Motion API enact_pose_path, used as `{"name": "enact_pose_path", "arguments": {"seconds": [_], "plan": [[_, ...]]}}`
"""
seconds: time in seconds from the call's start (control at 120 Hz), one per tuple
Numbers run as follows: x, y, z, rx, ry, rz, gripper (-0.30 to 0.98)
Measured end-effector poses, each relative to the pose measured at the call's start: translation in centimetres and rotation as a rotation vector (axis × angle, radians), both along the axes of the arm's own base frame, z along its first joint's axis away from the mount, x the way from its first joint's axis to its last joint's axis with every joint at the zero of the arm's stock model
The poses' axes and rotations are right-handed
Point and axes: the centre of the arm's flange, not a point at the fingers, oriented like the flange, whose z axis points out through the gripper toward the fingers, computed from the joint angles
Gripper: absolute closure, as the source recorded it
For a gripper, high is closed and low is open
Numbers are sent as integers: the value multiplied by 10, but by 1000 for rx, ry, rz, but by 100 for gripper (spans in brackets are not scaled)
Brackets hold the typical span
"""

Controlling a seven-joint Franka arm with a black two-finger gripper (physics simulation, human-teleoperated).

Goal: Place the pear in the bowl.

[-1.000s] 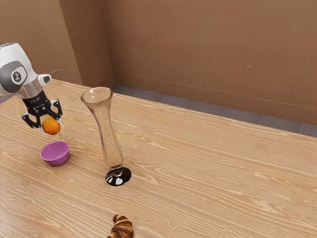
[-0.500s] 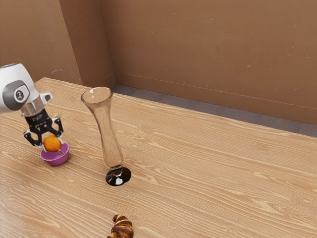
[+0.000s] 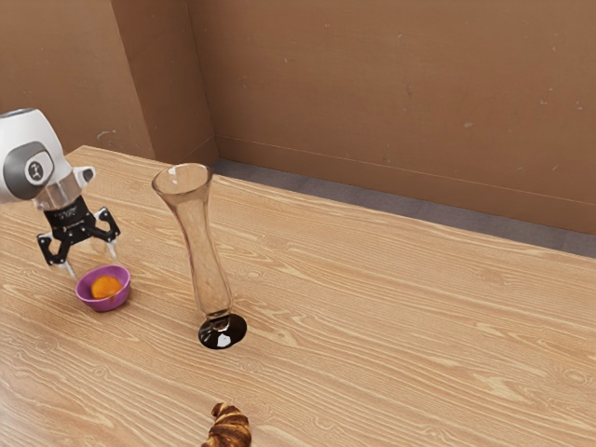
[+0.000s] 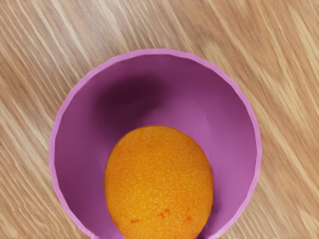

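Table [image 3: 419,345], wood-grained. Clear vase [image 3: 206,270], upright on its dark foot, stands beside the bowl toward the exterior view's right. Claw [image 3: 90,261] spread above the purple bowl. Croissant [image 3: 229,428] lies well apart. Pear [image 4: 158,181], orange-skinned, rests inside the bowl.

Exterior view well back beside the arm [image 3: 26,138], slantwise down; wrist view close, straight down; bowl [image 4: 234,144] in both
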Motion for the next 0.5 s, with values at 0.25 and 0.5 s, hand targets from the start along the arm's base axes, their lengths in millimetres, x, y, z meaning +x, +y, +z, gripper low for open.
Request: {"name": "enact_pose_path", "arguments": {"seconds": [0.25, 0.5], "plan": [[28, -201, 260, 177, -179, -236, 1], [9, -205, 275, 106, -129, -528, 0]]}}
